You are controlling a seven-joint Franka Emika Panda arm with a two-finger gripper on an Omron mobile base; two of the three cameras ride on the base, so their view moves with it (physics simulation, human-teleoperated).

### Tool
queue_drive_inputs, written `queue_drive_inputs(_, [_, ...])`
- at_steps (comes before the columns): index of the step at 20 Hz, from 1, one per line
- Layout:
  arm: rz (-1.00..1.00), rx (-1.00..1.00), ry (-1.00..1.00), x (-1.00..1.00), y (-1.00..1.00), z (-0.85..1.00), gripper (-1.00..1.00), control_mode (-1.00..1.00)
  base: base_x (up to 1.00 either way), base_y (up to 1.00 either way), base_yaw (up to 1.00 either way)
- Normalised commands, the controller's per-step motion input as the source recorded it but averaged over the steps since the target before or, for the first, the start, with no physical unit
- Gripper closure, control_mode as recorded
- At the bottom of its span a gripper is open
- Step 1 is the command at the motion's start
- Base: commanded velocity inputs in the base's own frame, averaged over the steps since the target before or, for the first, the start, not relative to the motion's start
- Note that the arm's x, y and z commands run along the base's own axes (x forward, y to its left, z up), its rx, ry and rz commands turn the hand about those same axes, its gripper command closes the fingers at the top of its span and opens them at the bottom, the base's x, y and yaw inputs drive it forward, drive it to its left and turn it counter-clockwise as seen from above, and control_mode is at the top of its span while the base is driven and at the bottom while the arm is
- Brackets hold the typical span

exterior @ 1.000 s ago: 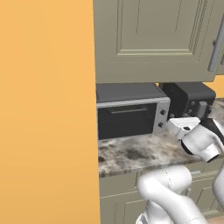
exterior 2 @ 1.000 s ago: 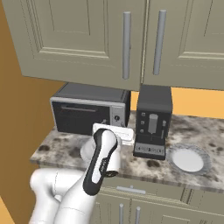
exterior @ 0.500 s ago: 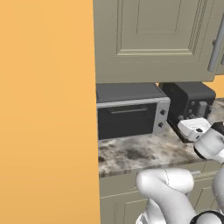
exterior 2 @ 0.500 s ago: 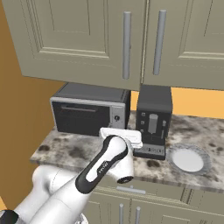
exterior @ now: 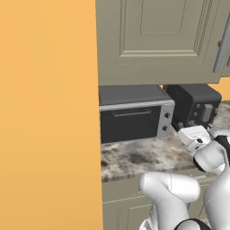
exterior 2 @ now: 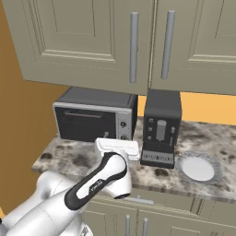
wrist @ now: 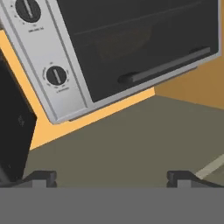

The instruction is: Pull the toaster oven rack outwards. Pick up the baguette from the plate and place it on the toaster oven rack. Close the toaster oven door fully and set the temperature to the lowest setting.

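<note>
1. Two things have shifted over the last second. In the right base view the arm's forearm has dropped from a steep slant to a low one, and the white hand has turned a little. The base has stayed put, since the cupboards (exterior 2: 92,41) and tabletop (exterior 2: 73,156) sit where they did.
2. The gripper (wrist: 111,178) now hangs in front of the toaster oven (exterior 2: 94,117), at about 5 o'clock from it in the right base view and short of its front. It touches nothing.
3. Its fingers (wrist: 40,176) stand spread wide with nothing between them.
4. The hand view is rolled nearly upside down. The silver knob panel (wrist: 56,75) lies at 9 o'clock, and the bar handle (wrist: 166,66) runs under the dark glass rather than above it.
5. The toaster oven door (exterior 2: 85,125) is shut flat against the box, with its handle along the top edge in both base views. The toaster oven rack, I judge, is back inside behind it with the baguette, so only the temperature setting is left.
6. The plate (exterior 2: 199,169) lies on the tabletop at 4 o'clock from the oven, beyond the taller black appliance (exterior 2: 160,129) and well apart from the hand. The baguette is no longer on it.
7. I read the swing as lining the hand up with the knobs. The likely next need is to bring the spread fingers to the temperature knob and turn it to the lowest setting, leaving the door shut. The rolled wrist will want care so that the fingers straddle the knob.
</note>
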Motion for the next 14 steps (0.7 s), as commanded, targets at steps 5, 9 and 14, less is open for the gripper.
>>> queue_drive_inputs(5, [-0.03, 0.03, -0.16, 0.12, 0.36, 0.00, -1.00, -1.00, 0.00, 0.00, 0.00])
queue_drive_inputs(9, [-0.06, 0.00, -0.06, 0.18, 0.01, 0.00, -1.00, -1.00, 0.00, 0.00, 0.00])
queue_drive_inputs(14, [-0.03, 0.00, 0.00, 0.13, 0.00, -0.10, -1.00, -1.00, 0.00, 0.00, 0.00])
